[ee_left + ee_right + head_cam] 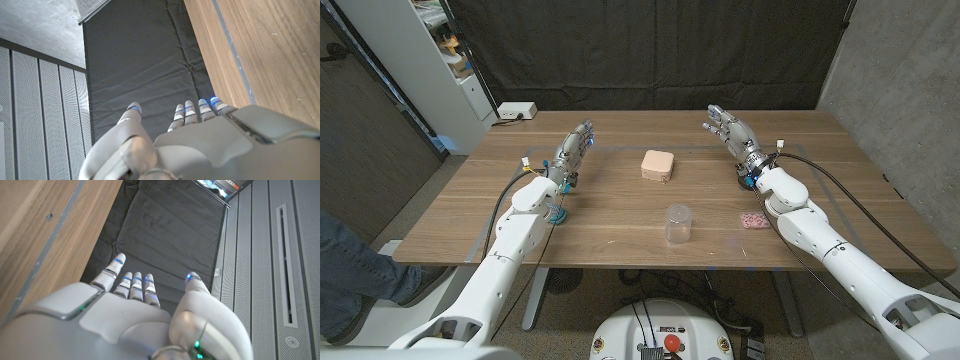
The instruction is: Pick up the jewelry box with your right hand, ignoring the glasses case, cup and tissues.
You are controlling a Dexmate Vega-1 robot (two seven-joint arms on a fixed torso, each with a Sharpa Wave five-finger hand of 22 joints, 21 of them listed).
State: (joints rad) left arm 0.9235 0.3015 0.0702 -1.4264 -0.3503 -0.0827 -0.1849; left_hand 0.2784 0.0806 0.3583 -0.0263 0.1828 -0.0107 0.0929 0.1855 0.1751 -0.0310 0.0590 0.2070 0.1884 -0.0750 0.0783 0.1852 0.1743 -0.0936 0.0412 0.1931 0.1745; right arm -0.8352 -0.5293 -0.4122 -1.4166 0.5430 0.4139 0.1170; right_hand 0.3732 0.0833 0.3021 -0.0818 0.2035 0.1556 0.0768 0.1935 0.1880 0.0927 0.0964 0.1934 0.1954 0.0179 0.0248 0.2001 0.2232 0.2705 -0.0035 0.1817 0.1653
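Pale pink and squarish with rounded corners, the jewelry box (657, 165) sits near the middle of the wooden desk (620, 215), a little toward the far edge. It looks almost as wide as it is deep, so I cannot name a long axis; its sides are turned slightly askew to the desk's edges. Its lid appears closed, though any clasp or hinge is too small to make out.

My right hand (729, 129) is out over the far right part of the desk, well apart from the box, fingers spread and holding nothing. In the right wrist view this hand (135, 315) shows its palm side, fingers (135, 282) reaching toward a dark curtain (165, 235).

My left hand (576, 148) is over the far left part of the desk, fingers extended and also empty. In the left wrist view the same hand (200, 145) has straight fingers.

A clear plastic cup (678, 222) stands upright nearer to me than the box. A small pink patterned packet (753, 220) lies just beside my right forearm; its details are too small to read.
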